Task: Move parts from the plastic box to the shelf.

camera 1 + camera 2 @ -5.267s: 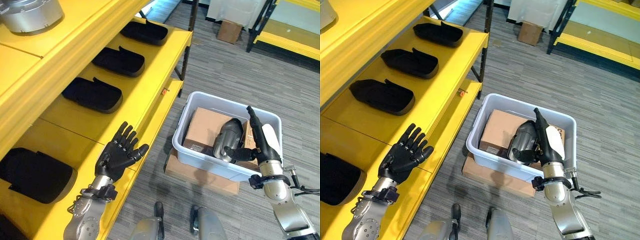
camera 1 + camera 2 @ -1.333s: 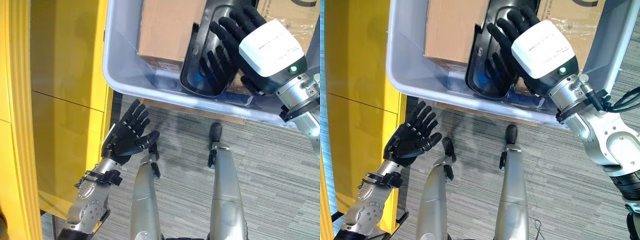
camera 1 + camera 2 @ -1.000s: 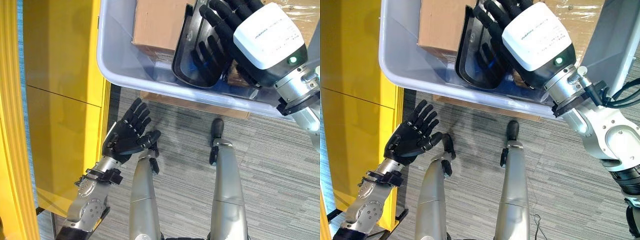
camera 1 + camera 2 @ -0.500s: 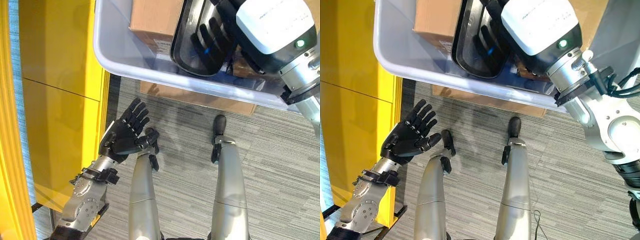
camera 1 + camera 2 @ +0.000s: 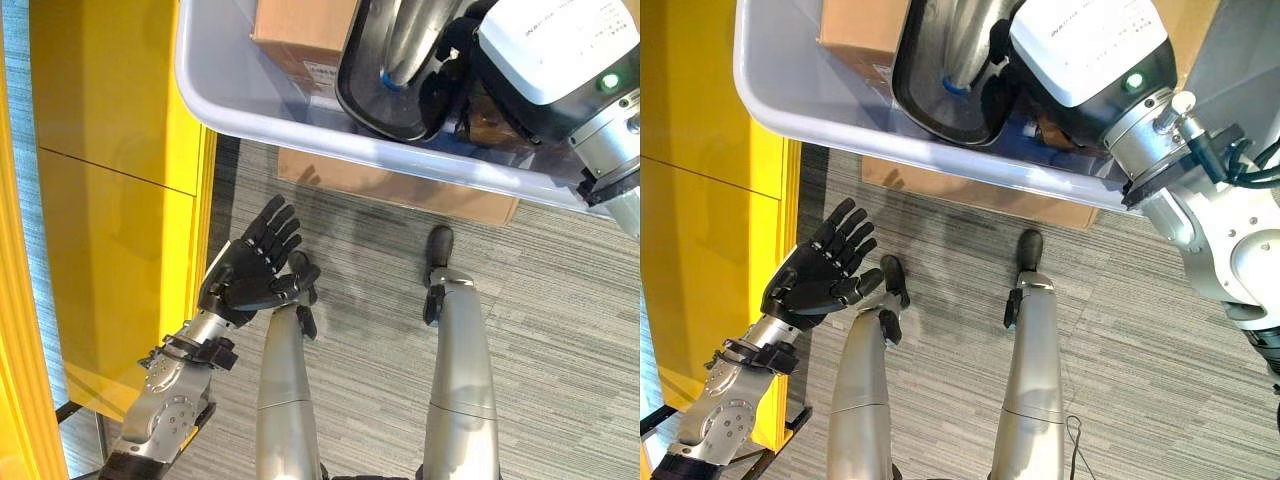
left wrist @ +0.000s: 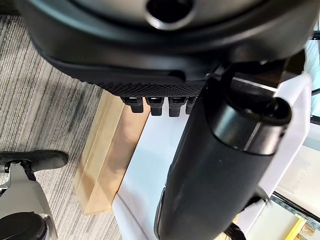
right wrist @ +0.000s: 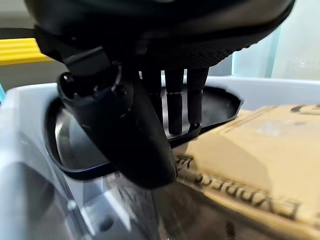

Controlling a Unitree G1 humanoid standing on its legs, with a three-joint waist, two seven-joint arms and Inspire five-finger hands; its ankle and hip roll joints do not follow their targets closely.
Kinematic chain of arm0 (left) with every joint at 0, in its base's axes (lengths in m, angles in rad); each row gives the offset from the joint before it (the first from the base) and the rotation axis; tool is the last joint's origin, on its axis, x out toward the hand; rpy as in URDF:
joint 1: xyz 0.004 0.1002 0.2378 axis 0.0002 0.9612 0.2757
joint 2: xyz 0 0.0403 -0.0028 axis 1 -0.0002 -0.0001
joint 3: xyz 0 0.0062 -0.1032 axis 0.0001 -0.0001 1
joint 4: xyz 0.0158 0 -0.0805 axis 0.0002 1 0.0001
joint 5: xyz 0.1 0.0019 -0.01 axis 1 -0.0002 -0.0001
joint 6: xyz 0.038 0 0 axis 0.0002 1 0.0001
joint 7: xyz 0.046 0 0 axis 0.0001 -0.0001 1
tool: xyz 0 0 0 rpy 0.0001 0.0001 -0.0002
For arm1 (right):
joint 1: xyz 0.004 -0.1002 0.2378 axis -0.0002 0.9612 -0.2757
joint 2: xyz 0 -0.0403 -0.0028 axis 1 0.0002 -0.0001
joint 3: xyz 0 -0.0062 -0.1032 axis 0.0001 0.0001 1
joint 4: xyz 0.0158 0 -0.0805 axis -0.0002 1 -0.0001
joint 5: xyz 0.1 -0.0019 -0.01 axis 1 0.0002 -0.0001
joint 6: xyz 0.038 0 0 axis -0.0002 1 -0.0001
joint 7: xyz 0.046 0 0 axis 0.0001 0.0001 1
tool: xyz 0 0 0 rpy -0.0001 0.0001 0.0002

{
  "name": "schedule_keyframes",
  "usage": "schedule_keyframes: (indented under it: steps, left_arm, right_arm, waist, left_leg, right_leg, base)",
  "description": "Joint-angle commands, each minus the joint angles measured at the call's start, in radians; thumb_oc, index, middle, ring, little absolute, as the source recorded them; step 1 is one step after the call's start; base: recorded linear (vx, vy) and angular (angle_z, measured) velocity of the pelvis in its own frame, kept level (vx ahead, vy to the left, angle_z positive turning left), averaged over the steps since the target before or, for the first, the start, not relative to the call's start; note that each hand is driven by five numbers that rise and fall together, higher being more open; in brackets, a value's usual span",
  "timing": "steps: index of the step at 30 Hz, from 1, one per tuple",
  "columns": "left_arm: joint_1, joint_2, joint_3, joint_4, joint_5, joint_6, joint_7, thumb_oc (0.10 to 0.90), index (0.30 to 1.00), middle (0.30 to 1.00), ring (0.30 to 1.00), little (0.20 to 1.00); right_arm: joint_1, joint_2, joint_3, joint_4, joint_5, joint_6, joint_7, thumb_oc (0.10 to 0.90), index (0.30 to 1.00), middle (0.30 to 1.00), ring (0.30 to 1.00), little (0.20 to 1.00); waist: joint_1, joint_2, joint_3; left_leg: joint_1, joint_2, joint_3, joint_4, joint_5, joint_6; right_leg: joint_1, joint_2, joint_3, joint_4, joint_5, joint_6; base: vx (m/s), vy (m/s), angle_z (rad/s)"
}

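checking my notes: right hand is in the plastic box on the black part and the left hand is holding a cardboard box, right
Not quite. The left hand holds nothing: the left eye view shows its fingers open above the floor. The right hand is indeed in the plastic box at the black part.

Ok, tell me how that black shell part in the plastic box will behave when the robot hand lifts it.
The black shell part probably stays stiff: its rim holds a clean curve. It looks hollow and thin-walled, so likely light for its size. Its glossy inside could be slippery under the right robot hand, and leaning against the cardboard box, it may tip.
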Motion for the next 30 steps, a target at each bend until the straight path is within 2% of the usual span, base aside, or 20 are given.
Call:
schedule_keyframes:
  steps: [1,6,18,25,30]
  left_arm:
    - [0.042,0.043,0.041,-0.081,-0.003,-0.072,-0.027,0.900,1.000,1.000,1.000,1.000]
    - [0.026,0.041,0.033,-0.070,0.008,-0.077,-0.018,0.900,1.000,1.000,1.000,1.000]
    - [0.010,0.033,0.018,-0.056,0.007,-0.089,-0.030,0.900,1.000,1.000,1.000,1.000]
    - [0.023,0.009,0.017,-0.080,0.010,-0.082,-0.038,0.900,1.000,1.000,1.000,1.000]
    - [0.045,-0.002,0.034,-0.100,0.011,-0.074,-0.049,0.900,1.000,1.000,1.000,1.000]
  right_arm:
    - [-0.057,0.031,0.054,0.057,0.034,-0.005,-0.021,0.400,0.300,0.300,0.300,0.300]
    - [-0.064,0.042,0.051,0.070,0.037,-0.024,-0.059,0.400,0.300,0.300,0.300,0.300]
    - [-0.066,0.078,0.067,0.088,0.050,-0.075,-0.074,0.400,0.300,0.300,0.300,0.300]
    - [-0.020,0.134,0.028,0.037,0.075,-0.105,-0.073,0.400,0.300,0.300,0.300,0.300]
    - [0.031,0.164,-0.036,-0.021,0.086,-0.121,-0.090,0.400,0.300,0.300,0.300,0.300]
  waist:
    - [0.024,-0.008,-0.001]
    - [0.024,-0.006,-0.001]
    - [0.027,0.000,-0.001]
    - [0.019,-0.002,-0.001]
    - [0.008,-0.007,-0.001]
  left_leg:
    - [-0.028,-0.012,-0.067,0.024,-0.068,0.044]
    - [-0.038,-0.012,-0.067,0.016,-0.061,0.043]
    - [-0.033,-0.007,-0.061,0.002,-0.052,0.040]
    - [0.091,0.011,-0.029,-0.091,-0.022,0.036]
    - [0.227,0.028,-0.001,-0.187,0.009,0.028]
  right_leg:
    - [0.063,-0.027,0.022,0.075,-0.145,0.016]
    - [0.054,-0.029,0.021,0.060,-0.136,0.020]
    - [0.066,-0.032,0.019,0.036,-0.128,0.021]
    - [0.190,-0.028,0.000,-0.055,-0.107,0.026]
    - [0.316,-0.022,-0.012,-0.138,-0.087,0.031]
  base:
    - [0.00,0.000,0.00]
    - [0.00,0.008,0.04]
    - [0.00,0.009,0.01]
    - [-0.03,0.042,-0.01]
    - [-0.03,0.072,-0.04]
